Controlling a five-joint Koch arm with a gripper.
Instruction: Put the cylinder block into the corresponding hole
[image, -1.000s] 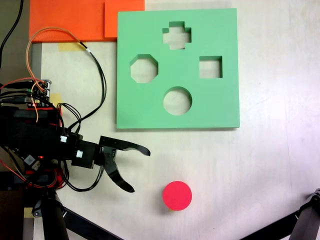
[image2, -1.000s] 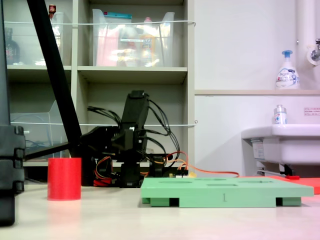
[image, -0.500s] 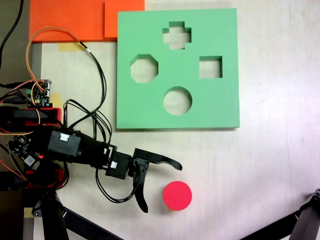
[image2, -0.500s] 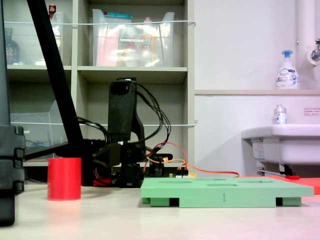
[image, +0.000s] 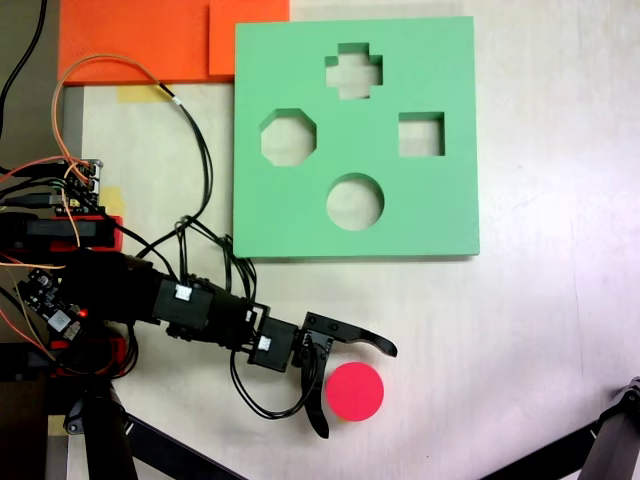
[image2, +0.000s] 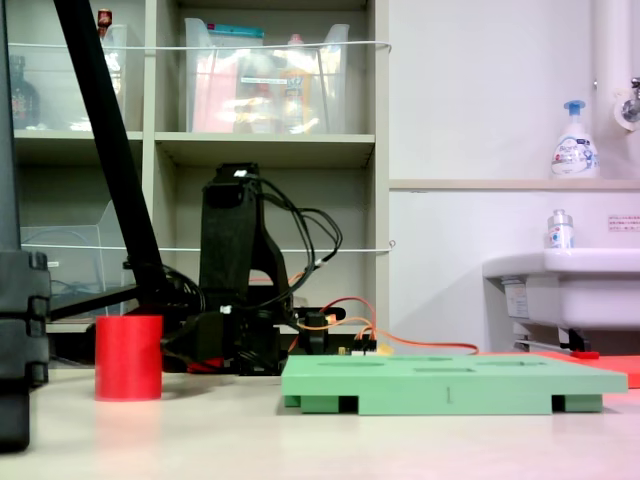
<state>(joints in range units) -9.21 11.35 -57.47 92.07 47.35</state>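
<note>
First exterior view: the gripper has reached further than half a second ago, jaws spread wide on either side of the red cylinder block.
The block stands on the table, well below the green board and its round hole. Only the second exterior view shows the block upright; there it hides the gripper.

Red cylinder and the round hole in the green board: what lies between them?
In the first exterior view, the gripper's upper jaw, bare table and the board's solid edge separate the red cylinder from the round hole; the tool is open around the cylinder.
</note>
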